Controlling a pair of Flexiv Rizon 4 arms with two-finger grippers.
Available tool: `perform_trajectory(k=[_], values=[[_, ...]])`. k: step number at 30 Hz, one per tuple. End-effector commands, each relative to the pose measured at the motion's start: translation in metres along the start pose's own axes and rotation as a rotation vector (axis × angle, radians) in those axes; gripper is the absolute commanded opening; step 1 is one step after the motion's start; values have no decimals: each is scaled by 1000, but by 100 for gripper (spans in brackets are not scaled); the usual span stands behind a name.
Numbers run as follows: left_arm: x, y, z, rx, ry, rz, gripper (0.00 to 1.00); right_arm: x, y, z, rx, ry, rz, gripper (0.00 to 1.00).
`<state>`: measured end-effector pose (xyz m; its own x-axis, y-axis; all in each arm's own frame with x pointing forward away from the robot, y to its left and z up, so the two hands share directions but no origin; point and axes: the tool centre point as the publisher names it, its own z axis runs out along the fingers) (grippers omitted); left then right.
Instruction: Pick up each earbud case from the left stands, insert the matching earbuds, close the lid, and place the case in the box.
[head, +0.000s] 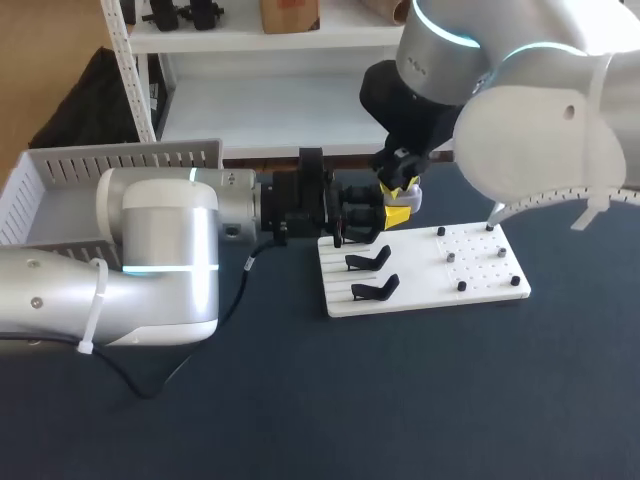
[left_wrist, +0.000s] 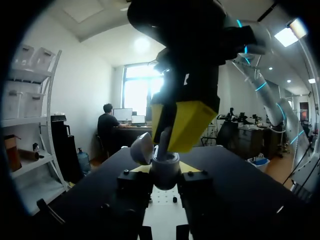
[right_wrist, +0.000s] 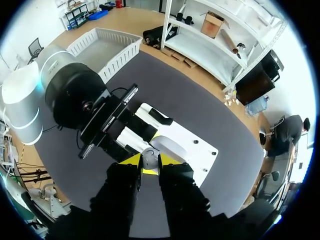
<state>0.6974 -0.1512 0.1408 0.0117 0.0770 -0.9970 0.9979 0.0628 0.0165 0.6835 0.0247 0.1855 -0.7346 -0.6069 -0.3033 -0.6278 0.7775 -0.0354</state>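
My left gripper (head: 352, 218) reaches in from the left and is shut on a grey earbud case (left_wrist: 165, 169), which stands upright with its lid (left_wrist: 142, 148) swung open. It hovers over the far left corner of the white stand board (head: 480, 285). From above, my right gripper (head: 398, 206) points straight down at the open case. Its yellow fingertips (left_wrist: 186, 125) pinch a small pale earbud (right_wrist: 149, 160) at the case's mouth. In the right wrist view the open lid (right_wrist: 170, 148) lies just ahead of the right gripper (right_wrist: 150, 163), with the left gripper (right_wrist: 117, 125) beside it.
Two empty black case stands (head: 368, 262) (head: 376, 290) sit on the board's left half. Small pegs (head: 450, 257) dot its right half. A white slatted box (head: 60, 165) stands at the table's far left, behind my left arm. Dark tabletop spreads in front of the board.
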Motion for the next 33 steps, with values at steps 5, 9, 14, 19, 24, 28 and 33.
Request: perform_trajectory(k=[5,9,14,19,24,28,33], values=[[-1,0,1,-2,-2,1,0,1,2,-2,1,-6,0,26],[-1,0,1,-2,-2,1,0,2,2,-2,0,-5,-1,28],[-1,0,1,-2,-2,1,0,3,2,-3,0,-6,1,29],[-1,0,1,-2,-2,1,0,3,0,-5,7,-7,4,29],[-1,0,1,-2,-2,1,0,3,-1,-5,13,-8,6,30],[-1,0,1,-2,-2,1,0,3,-1,-9,16,-10,6,30],[-1,0,1,-2,-2,1,0,5,-2,-16,20,-25,14,33]])
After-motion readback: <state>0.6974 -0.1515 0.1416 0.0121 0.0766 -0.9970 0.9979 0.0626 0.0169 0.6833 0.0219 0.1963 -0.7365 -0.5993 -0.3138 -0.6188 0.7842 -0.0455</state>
